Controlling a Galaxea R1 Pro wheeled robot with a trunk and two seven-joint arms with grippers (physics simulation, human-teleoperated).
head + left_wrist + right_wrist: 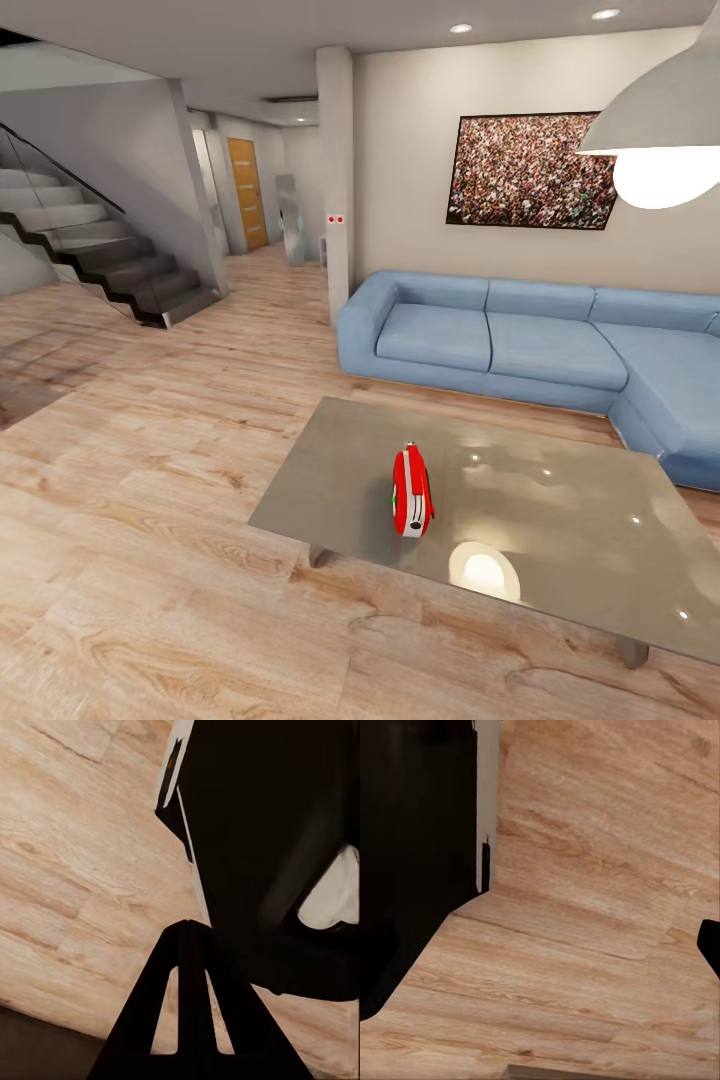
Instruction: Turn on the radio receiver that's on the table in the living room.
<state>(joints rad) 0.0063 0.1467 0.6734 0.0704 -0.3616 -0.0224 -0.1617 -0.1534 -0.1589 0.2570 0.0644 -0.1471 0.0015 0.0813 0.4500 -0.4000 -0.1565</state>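
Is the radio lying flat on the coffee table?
No, the radio stands upright on its narrow edge on the grey table, near the table's front left part in the head view.

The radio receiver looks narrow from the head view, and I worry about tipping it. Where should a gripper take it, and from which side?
The radio receiver stands upright on the table, thin edge toward the camera. Probably best to come from above and pinch its two broad red faces near the top, where it is narrowest.

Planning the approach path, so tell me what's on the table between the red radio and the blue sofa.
In the head view, nothing: between the radio receiver and the sofa lies bare grey table top with light reflections, then wood floor.
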